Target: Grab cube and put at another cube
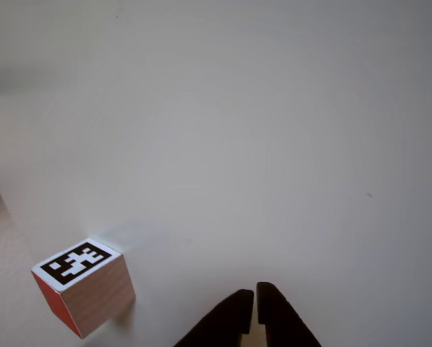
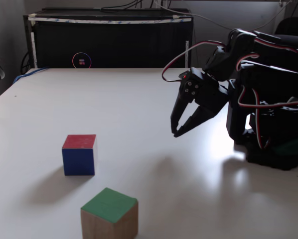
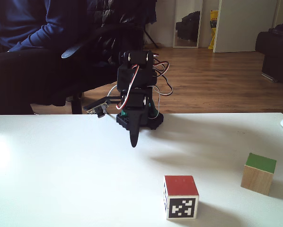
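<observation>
since it is a small rigid wooden cube with a green top face, nearest in a fixed view and resting apart from the red-topped marker cube, it looks light; grip its plain opposite sides. beyond, the black two-finger gripper hovers empty, nearly closed, over the smooth white table; a seated person and wooden floor behind.

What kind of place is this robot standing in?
Probably a room in a home, used as a hobby workspace: a white table with the small arm, a wooden floor behind it, and a mirror leaning on the far wall.
</observation>
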`<action>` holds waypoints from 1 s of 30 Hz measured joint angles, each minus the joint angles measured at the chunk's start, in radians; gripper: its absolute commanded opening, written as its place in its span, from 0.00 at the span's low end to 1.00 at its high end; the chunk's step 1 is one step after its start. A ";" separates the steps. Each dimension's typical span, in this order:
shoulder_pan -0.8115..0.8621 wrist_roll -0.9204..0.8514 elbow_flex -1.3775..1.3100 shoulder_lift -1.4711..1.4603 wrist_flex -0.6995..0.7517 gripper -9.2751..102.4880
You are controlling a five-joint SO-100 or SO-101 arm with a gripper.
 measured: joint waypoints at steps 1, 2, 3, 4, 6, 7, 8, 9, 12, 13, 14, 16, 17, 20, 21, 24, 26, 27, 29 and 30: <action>0.000 -0.005 0.000 0.000 -0.009 0.08; 0.000 -0.012 0.000 0.000 -0.026 0.08; -0.002 -0.026 0.000 0.000 -0.044 0.08; -0.014 -0.051 -0.006 0.000 -0.055 0.08; -0.035 -0.101 -0.046 0.000 -0.061 0.08; -0.054 -0.129 -0.069 0.000 -0.061 0.08; -0.069 -0.164 -0.095 -0.005 -0.061 0.09; -0.094 -0.186 -0.124 -0.017 -0.061 0.09; -0.170 -0.244 -0.235 -0.149 -0.061 0.11; -0.187 -0.272 -0.278 -0.201 -0.061 0.12; -0.206 -0.298 -0.324 -0.250 -0.061 0.13; -0.247 -0.334 -0.430 -0.362 -0.049 0.16; -0.273 -0.344 -0.491 -0.431 -0.028 0.19; -0.339 -0.354 -0.712 -0.676 0.066 0.23; -0.357 -0.354 -0.793 -0.764 0.101 0.24; -0.402 -0.377 -0.994 -0.982 0.160 0.27; -0.433 -0.379 -1.074 -1.069 0.173 0.30; -0.453 -0.387 -1.101 -1.098 0.178 0.32; -0.492 -0.391 -1.149 -1.149 0.179 0.34; -0.509 -0.391 -1.170 -1.173 0.183 0.36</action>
